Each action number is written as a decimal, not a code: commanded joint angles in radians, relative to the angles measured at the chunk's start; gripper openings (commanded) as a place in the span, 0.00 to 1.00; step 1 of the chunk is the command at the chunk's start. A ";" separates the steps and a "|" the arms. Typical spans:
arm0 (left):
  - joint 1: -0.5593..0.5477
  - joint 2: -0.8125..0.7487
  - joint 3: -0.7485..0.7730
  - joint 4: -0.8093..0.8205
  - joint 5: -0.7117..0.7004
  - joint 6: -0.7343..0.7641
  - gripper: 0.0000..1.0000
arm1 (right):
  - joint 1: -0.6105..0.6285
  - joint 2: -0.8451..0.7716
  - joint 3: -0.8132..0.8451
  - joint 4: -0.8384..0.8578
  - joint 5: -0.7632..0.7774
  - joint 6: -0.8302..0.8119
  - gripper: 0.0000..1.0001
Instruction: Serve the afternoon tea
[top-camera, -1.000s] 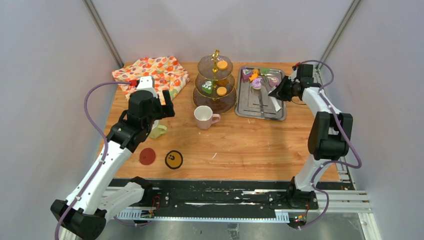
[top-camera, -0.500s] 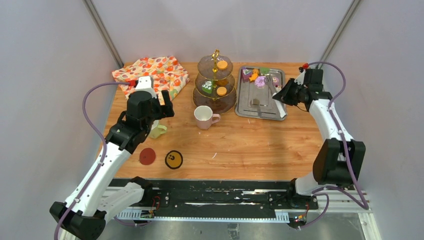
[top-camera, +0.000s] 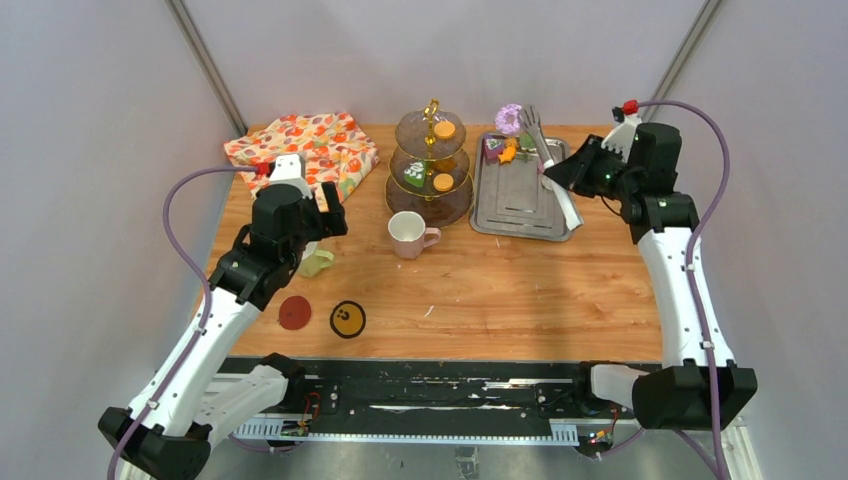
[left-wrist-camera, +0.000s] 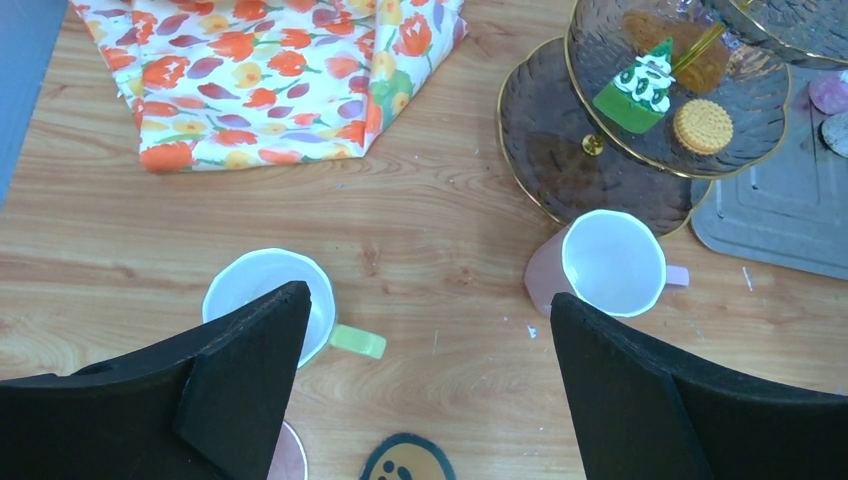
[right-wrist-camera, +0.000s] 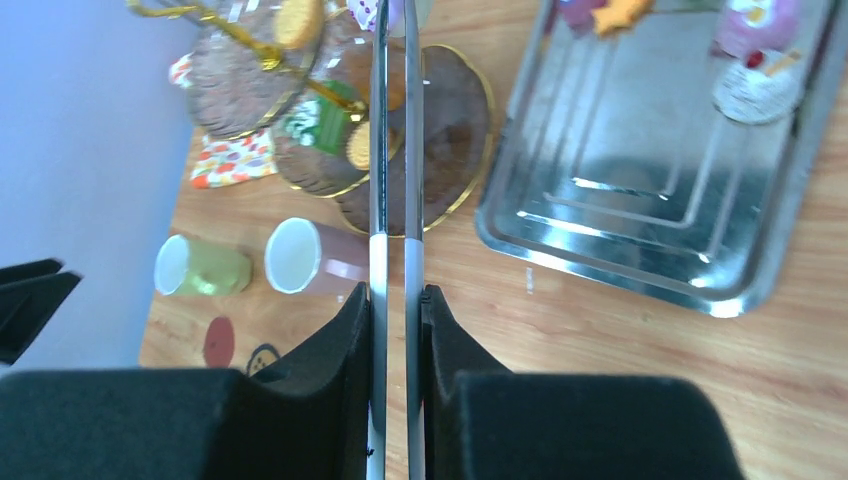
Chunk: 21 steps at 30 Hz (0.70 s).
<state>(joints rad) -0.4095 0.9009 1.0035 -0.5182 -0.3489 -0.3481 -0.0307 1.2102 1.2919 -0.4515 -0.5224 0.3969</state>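
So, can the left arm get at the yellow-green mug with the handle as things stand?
Probably yes. The left gripper hangs open right above the yellow-green mug, nothing lies on or against it, and the round pink mug stands well to the side.

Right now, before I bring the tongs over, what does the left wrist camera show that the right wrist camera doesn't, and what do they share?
Left wrist only: the open left gripper seen clearly, and most of the orange-flowered cloth; the right wrist catches just a corner of it.
Right wrist only: the right gripper shut on the metal tongs, and the cherry-topped cupcake on the steel tray.
Both: the brown-glass three-tier stand carrying a green cake and a round orange biscuit, the pink mug, the yellow-green mug, part of the tray.
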 joint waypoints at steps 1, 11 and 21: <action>-0.004 -0.034 0.005 0.012 -0.022 0.009 0.95 | 0.092 -0.026 0.079 -0.014 -0.053 -0.001 0.00; -0.003 -0.053 0.000 0.000 -0.015 0.003 0.95 | 0.323 0.018 0.127 0.073 -0.032 0.058 0.01; -0.005 -0.052 -0.007 0.003 -0.009 0.004 0.95 | 0.437 0.064 0.069 0.216 0.051 0.165 0.01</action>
<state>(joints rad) -0.4095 0.8585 1.0027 -0.5213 -0.3511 -0.3481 0.3725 1.2819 1.3819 -0.3798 -0.5259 0.4835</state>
